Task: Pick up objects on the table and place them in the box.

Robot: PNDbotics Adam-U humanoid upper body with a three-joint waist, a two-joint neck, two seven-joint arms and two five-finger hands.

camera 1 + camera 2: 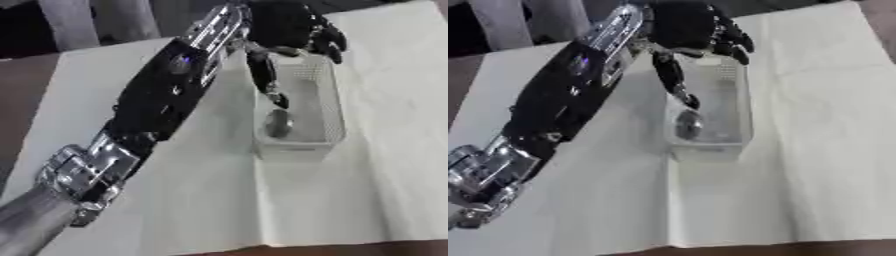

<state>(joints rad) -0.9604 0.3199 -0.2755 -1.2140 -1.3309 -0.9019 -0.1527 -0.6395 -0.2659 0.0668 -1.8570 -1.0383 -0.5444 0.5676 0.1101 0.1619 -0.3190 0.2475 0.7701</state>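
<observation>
A white plastic box [334, 107] stands on the white cloth, a little right of the middle. A small grey rounded object [278, 123] lies inside it near the front end. My left arm runs up from the lower left, and my left hand [282, 22] hangs above the box's far end. Its fingers [331, 40] are loosely bent over the far rim and hold nothing. The thumb [262, 75] points down into the box, its tip just above the grey object. My right hand is not visible.
A white cloth [385, 190] covers the table, with brown table edge [350, 249] along the bottom. My left forearm [157, 105] crosses the table's left half. The brown table top lies beyond the cloth's left edge.
</observation>
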